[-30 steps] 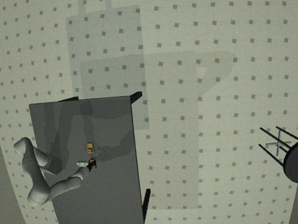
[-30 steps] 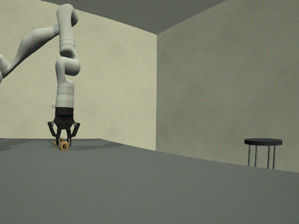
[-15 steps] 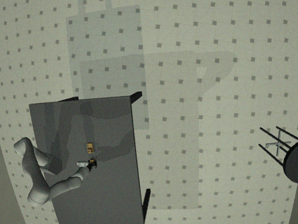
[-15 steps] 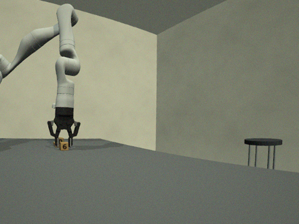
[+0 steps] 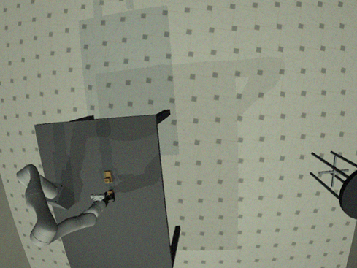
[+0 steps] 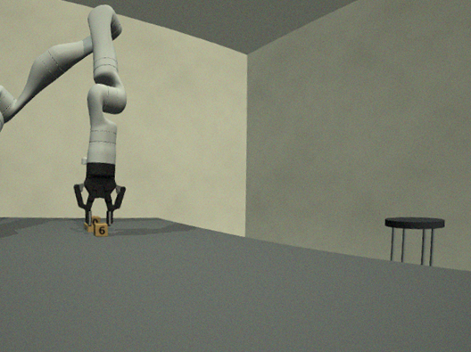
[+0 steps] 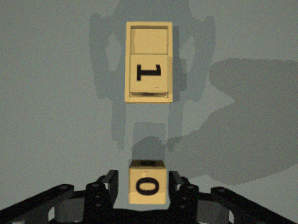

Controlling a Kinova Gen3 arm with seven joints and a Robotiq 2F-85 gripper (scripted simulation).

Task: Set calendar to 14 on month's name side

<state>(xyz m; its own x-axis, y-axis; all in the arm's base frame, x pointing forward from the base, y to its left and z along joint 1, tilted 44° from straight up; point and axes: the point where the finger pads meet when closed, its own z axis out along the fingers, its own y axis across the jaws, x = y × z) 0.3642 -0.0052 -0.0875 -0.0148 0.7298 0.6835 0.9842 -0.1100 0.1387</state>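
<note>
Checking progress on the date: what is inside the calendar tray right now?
The tray holds one cube, top face 1; the other slot is vacant. The second cube, showing 0, sits outside between the open gripper fingers. Month side not visible.

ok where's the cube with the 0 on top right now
In the wrist view the cube stands on the table at bottom centre, between the spread fingers, outside the tray that holds the other cube.

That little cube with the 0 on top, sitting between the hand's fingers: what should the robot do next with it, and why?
Probably lift the hand straight up, clear of the cube. Its fingers stand apart from the cube's sides, so it looks released onto the table, outside the tray. The tray holds a cube showing 1 beside a vacant slot; this one likely needs regripping to show a 4.
</note>
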